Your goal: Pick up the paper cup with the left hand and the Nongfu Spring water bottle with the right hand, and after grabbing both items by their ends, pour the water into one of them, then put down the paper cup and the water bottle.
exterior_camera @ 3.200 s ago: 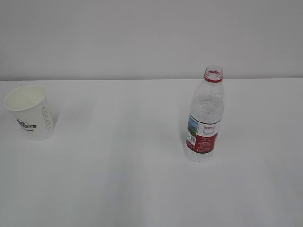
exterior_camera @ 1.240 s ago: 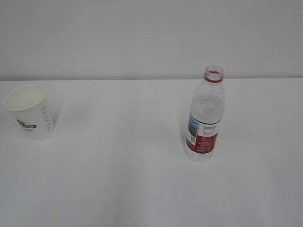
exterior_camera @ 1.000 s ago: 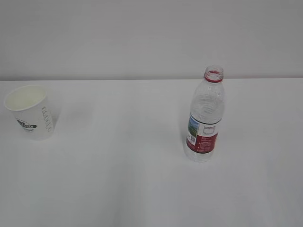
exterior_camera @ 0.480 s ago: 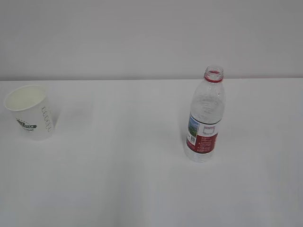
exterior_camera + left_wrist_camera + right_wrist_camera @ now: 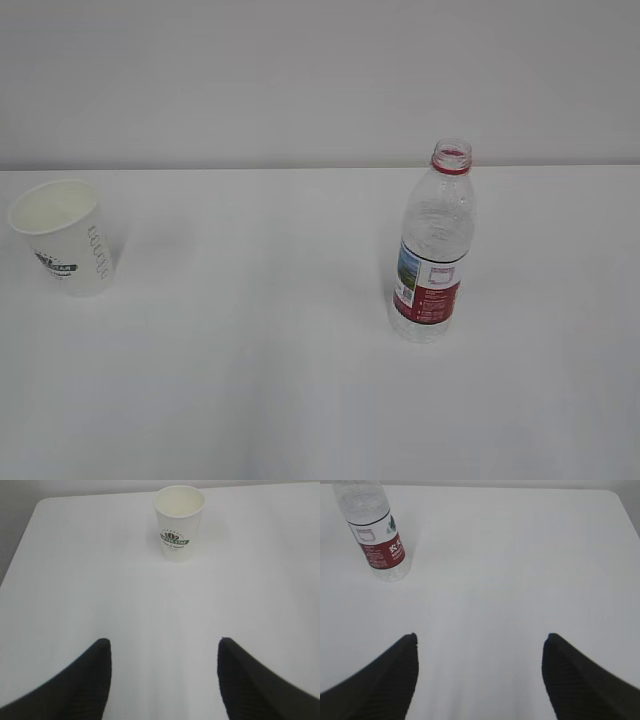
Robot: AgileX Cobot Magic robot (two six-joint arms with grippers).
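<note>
The paper cup (image 5: 62,236) is set upright on the white table (image 5: 250,380), at the far left of the exterior view, with its mouth open and nothing visible inside. The water bottle (image 5: 434,244) is set upright right of centre, uncapped, with a red neck ring and a red-and-white label; the two items are well apart. Water inside the bottle cannot be made out.

In the left wrist view, the left hand (image 5: 162,677) is seen only as two black fingers (image 5: 85,680) at the lower edge, spread wide with bare table between them. The cup (image 5: 178,521) is located ahead of this hand, well apart and untouched, its logo turned toward the camera.

In the right wrist view, the right hand (image 5: 480,677) is likewise spread wide, nothing being held between its fingers (image 5: 575,680). The bottle (image 5: 374,530) is located ahead and to the left of this hand, untouched, its top cut off by the frame edge
</note>
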